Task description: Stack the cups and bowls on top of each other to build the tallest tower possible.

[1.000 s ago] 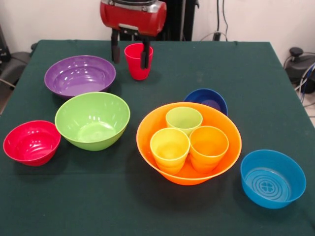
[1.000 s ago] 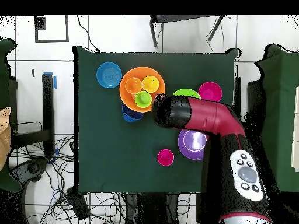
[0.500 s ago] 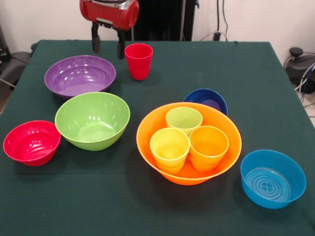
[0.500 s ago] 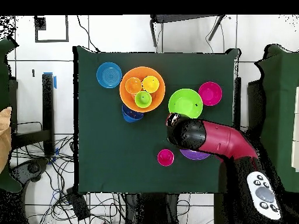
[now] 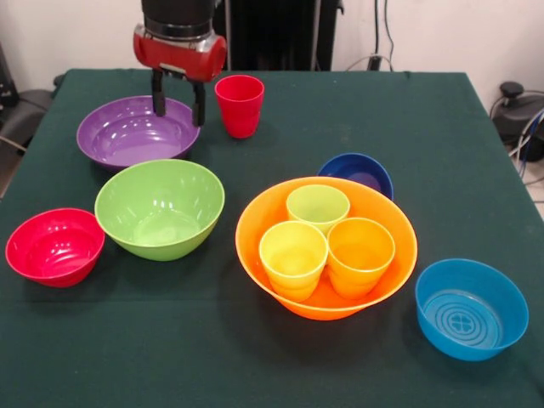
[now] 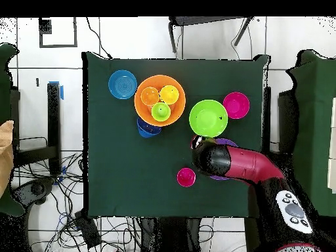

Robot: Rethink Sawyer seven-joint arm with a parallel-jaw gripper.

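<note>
Centre right of the front view, the glossy orange bowl serves as base, cradling three ribbed cups. Upper left, the purple bowl sits under the empty gripper, fingers spread above its right side, probably to grasp it. Red cup stands beside.

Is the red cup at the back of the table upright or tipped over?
Upright. In the front view the red cup stands on its narrow base with its open rim facing up, free of the open gripper beside it over the purple bowl.
</note>
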